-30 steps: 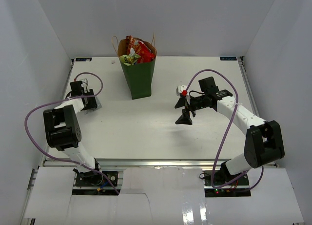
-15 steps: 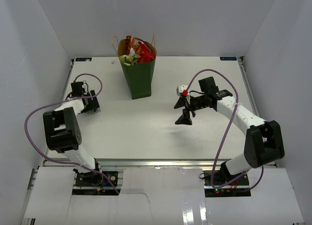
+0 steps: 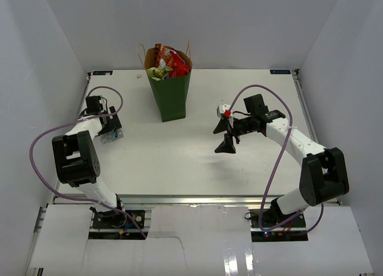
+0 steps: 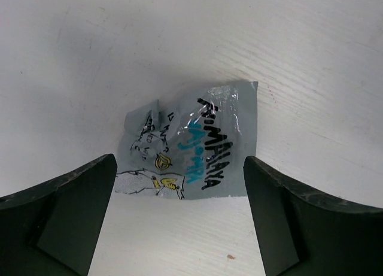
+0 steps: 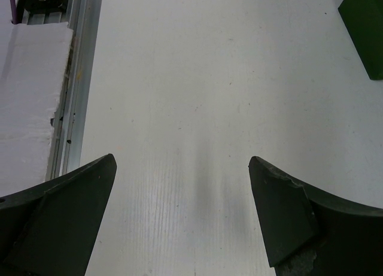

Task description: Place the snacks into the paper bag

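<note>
- The left end effector [image 4: 179, 168] has edged a little across the left side of the white worktop [image 3: 179, 162] over the last second, and its purple cable [image 3: 45, 138] has swung with it. It now hangs over a crumpled silver foil packet [image 4: 197, 144] with black and blue lettering, fingers spread wide, one on either side and both clear of it
- That packet lies flat on the worktop, well apart from the bag. It looks to be the only snack not yet packed, so the shift reads as lining up for a last pick — closing on thin, flat foil may call for a low, careful pinch
- The tall dark green paper bag [image 3: 170, 96] stands upright near the far edge, where it stood a second ago. It is already crammed, with red crinkly bags [image 3: 173, 61] and a light green packet [image 3: 158, 72] poking above its rim
- The right end effector [image 5: 182, 168] has barely stirred — fingers spread, holding nothing, bare worktop beneath it and a corner of the bag at the edge of its wrist view
</note>
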`<state>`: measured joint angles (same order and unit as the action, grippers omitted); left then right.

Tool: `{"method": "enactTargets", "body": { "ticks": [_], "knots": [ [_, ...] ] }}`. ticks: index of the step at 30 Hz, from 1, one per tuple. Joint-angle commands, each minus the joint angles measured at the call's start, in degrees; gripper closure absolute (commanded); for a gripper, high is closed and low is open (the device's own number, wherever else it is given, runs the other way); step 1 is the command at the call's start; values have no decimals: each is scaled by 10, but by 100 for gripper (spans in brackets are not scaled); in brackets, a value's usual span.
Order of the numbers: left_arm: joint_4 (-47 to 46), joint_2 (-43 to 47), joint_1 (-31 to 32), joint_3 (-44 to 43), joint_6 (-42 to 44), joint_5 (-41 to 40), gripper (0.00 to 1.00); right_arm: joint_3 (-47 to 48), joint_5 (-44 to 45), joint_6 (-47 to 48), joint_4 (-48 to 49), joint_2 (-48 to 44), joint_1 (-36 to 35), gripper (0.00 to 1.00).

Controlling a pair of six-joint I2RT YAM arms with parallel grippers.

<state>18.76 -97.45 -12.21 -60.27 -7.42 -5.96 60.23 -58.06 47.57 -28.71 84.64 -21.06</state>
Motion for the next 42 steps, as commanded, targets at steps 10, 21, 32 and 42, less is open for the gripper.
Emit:
{"method": "enactTargets", "body": {
  "ticks": [10,21,32,42],
  "knots": [
    [-1,-55,-2,-17,0,2,5,28,-20,-6,-10,0,2,2],
    [-25,24,-1,52,-22,22,58,41,-28,-7,-17,4,2,2],
    [-121,224,12,82,-208,306,76,39,-26,-4,-18,3,2,2],
    [-183,237,212,-137,-242,306,77,38,-17,2,-18,7,2,2]
  ]
}}
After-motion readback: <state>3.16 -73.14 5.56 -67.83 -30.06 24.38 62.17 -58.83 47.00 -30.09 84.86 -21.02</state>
